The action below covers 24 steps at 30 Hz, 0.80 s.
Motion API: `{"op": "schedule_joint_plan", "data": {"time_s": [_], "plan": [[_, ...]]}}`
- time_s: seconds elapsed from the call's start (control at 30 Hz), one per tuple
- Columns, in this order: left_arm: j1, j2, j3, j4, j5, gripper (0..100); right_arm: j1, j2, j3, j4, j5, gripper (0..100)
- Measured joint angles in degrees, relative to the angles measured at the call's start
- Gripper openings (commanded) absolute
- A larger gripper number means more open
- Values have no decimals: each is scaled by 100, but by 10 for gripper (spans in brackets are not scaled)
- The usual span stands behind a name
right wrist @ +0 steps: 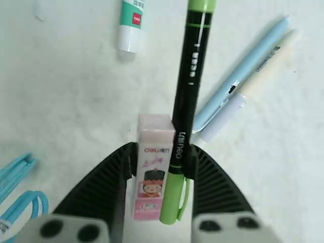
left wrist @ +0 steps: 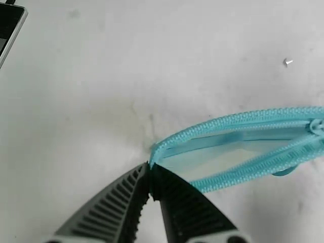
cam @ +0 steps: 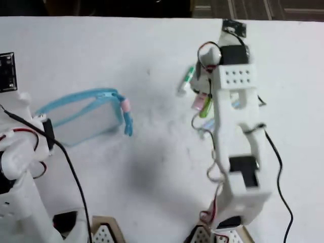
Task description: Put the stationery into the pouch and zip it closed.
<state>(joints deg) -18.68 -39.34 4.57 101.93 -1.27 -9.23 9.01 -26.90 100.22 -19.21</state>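
A clear pouch (cam: 83,119) with a light-blue zipper lies open at the left of the table, its pink pull (cam: 125,105) at the right end. My left gripper (left wrist: 150,177) is shut on the left corner of the pouch (left wrist: 228,152). My right gripper (right wrist: 159,152) is shut on a pink eraser (right wrist: 152,167) and a green-and-black pen (right wrist: 188,96) side by side; the gripper (cam: 202,104) is right of centre in the high view. A blue pen (right wrist: 238,81) and a cream pen (right wrist: 266,63) lie beside it. A glue stick (right wrist: 131,25) (cam: 186,81) lies just beyond.
A black device (cam: 6,71) sits at the table's left edge, near the left arm. The pouch's blue strap (cam: 128,126) trails toward the middle. Open white table lies between the pouch and the right arm.
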Motion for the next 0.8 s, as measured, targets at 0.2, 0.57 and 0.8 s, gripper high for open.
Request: {"op": "schedule_joint_plan", "data": {"time_s": [0.2,0.57,0.8], "plan": [[0,0,0,0,0,24,-431,-1881,1090,0,536,19],[0,0,0,0,0,24,-2084,-5767,3833,-536,668,19],[0,0,0,-35,0,24,-2585,-8255,6356,-3235,712,18]]}}
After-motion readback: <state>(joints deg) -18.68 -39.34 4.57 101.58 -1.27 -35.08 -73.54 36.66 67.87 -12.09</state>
